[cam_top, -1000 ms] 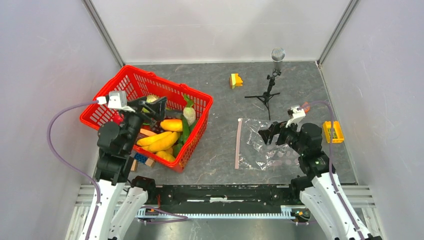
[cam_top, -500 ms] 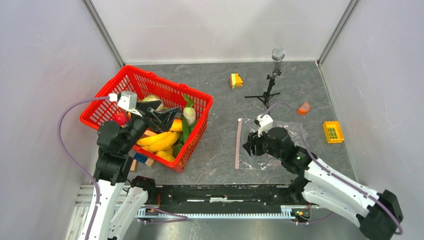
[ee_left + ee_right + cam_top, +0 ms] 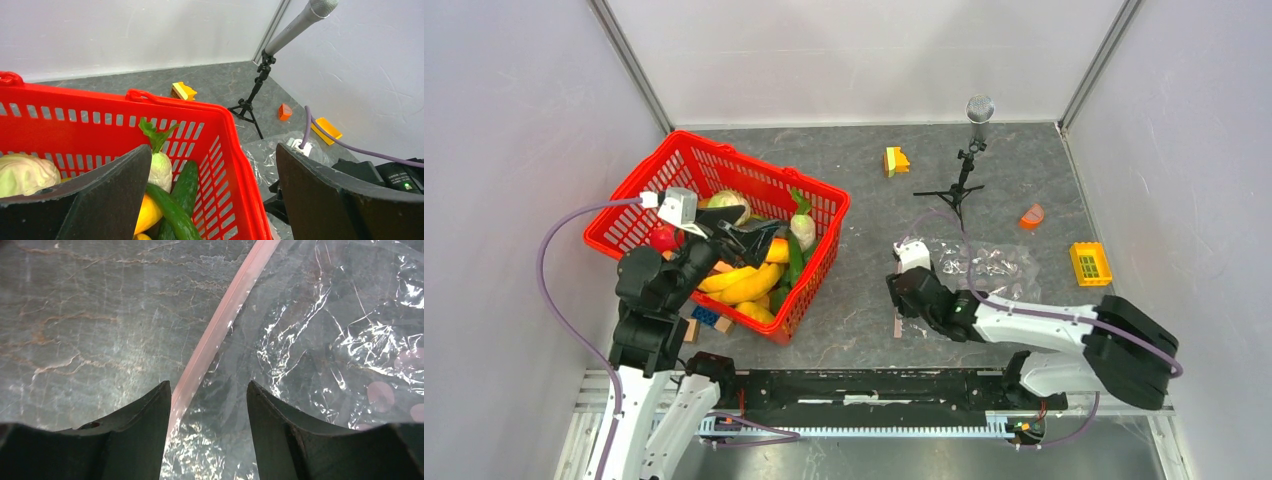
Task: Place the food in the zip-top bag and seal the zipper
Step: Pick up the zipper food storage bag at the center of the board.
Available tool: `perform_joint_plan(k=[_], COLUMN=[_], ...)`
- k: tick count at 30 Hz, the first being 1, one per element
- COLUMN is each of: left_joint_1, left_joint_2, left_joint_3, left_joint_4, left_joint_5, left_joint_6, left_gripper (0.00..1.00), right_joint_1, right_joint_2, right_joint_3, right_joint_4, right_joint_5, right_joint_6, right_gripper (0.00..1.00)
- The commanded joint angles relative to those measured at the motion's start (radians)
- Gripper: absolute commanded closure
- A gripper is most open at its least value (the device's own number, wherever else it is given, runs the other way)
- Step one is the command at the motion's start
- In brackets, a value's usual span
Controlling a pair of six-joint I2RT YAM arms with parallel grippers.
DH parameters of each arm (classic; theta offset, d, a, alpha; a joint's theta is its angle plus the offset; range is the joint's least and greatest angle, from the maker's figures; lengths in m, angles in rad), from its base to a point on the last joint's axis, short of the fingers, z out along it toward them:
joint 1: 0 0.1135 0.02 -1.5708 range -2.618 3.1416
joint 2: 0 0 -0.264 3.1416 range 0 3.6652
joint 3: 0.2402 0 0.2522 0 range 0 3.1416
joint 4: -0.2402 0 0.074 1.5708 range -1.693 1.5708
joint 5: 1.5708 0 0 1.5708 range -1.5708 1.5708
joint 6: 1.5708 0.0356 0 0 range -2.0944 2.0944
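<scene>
While the left hand [image 3: 212, 155] hangs wide open above the food [image 3: 744, 283] in the basket [image 3: 75, 107], the right hand [image 3: 207, 390] sits low over the surface [image 3: 90, 315], fingers partly apart, astride the zipper [image 3: 220, 325] of the flat-lying bag [image 3: 320, 340], not closed on it.

**Light:** bright, even and diffuse, from overhead in all 3 views.
**Shadows:** soft and short, with a faint darkening on the floor beside the red plastic mesh basket [image 3: 824, 262] in the top view.
**Glare:** white streaks across the clear, crinkly plastic zip-top bag [image 3: 325, 340] and a milder sheen on the grey marbled tabletop [image 3: 90, 315], both in the right wrist view.
**Focus:** top view sharp. In both wrist views the dark gripper fingers [image 3: 100, 200] at the bottom edge are slightly soft, while the background is crisp.
**Cast:** walls faintly lilac.
</scene>
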Motion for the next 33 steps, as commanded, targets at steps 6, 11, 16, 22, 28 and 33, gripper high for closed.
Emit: perform_joint_plan(k=[6,11,16,22,28,33], left_joint_1=[0.004,0.004,0.004,0.004,0.004,0.004], left_joint_2=[-0.019,-0.025,-0.025,-0.02,-0.02,-0.012], left_joint_3=[0.005,0.003,0.006,0.011,0.019,0.035], left_joint_4=[-0.03,-0.04,-0.047,-0.048,-0.059,-0.063], left_joint_5=[-0.048,-0.058,-0.06,-0.055,-0.043,-0.001], left_joint_6=[0.061,0.071,0.074,0.072,0.068,0.062], left_gripper=[0.0,0.0,0.0,0.0,0.0,0.0], right_joint_1=[0.048,0.063,0.064,0.064,0.063,0.057], right_joint_2=[0.209,0.268,0.279,0.264,0.199,0.118], right_joint_3=[0.137,0.134,0.088,0.029,-0.004,-0.026], right_joint_4=[0.051,0.041,0.064,0.079,0.126,0.168], right_joint_5=[0.184,0.207,0.198,0.197,0.215,0.211], right_joint_6=[0.07,0.103,0.138,0.165,0.159,0.13], right_gripper=[0.41,0.45,0.51,0.66,0.81,0.94])
